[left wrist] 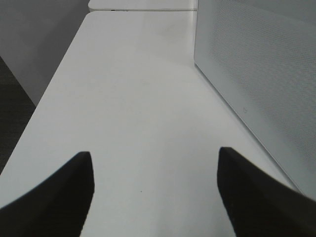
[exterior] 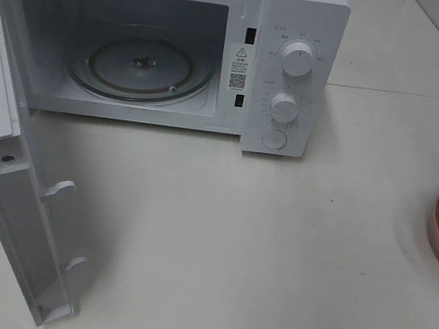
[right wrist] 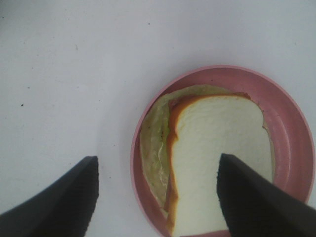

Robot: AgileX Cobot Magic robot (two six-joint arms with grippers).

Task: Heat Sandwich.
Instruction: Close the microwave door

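Pick-up stage: right gripper (right wrist: 155, 197), jaws spread, hangs over the sandwich (right wrist: 217, 163), lower right; next, grasp its plate (right wrist: 291, 118).

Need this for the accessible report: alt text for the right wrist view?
A sandwich of white bread with greenish filling lies on a round pink plate on a white table. The right gripper hangs above it, dark fingers spread wide, holding nothing.

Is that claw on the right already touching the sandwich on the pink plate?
Cannot tell. In the right wrist view the open right gripper hangs over the sandwich on the pink plate, one finger overlapping the bread, but looking straight down hides any gap.
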